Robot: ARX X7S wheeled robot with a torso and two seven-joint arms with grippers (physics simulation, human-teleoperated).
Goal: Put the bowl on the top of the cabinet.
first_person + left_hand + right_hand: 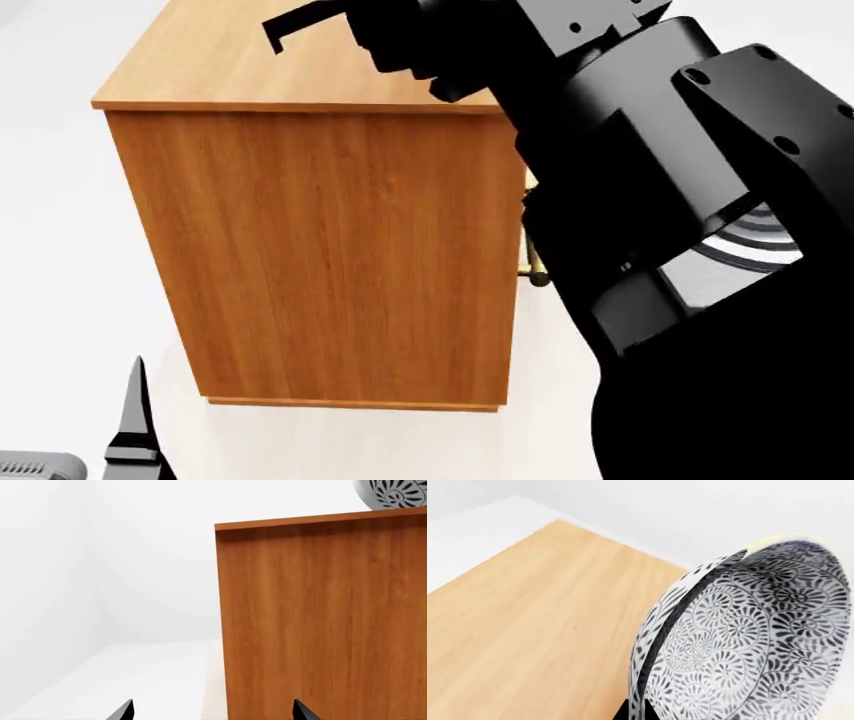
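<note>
The bowl (747, 640), the only one in sight, stood tilted steeply on edge in the right wrist view, its patterned inside facing the camera and a dark finger (657, 645) of the right gripper lying along its rim. That gripper clamped the rim, and the bowl hung above the pale top of the cabinet (540, 625); whether the bowl touched the wood could not be told.

One cabinet was visible. Ahead of the left gripper (212, 711) its orange-brown side wall (320, 625) rose to a thin lighter top edge, and just above that edge a curved piece of the bowl (393, 494) showed at the far corner. Only the head view took in the whole box: the cabinet (334, 250) from above, its flat top (267, 60) running away beneath the right arm (667, 200), and a brass handle (535, 270) peeping out beside that arm. The bowl was hidden there behind the arm's black links.

Two grippers were counted. The left one hung low beside the cabinet wall, apart from it, with its two black fingertips (123, 711) spread wide and nothing between them. In the head view one fingertip (134, 420) of it showed at the lower edge.
</note>
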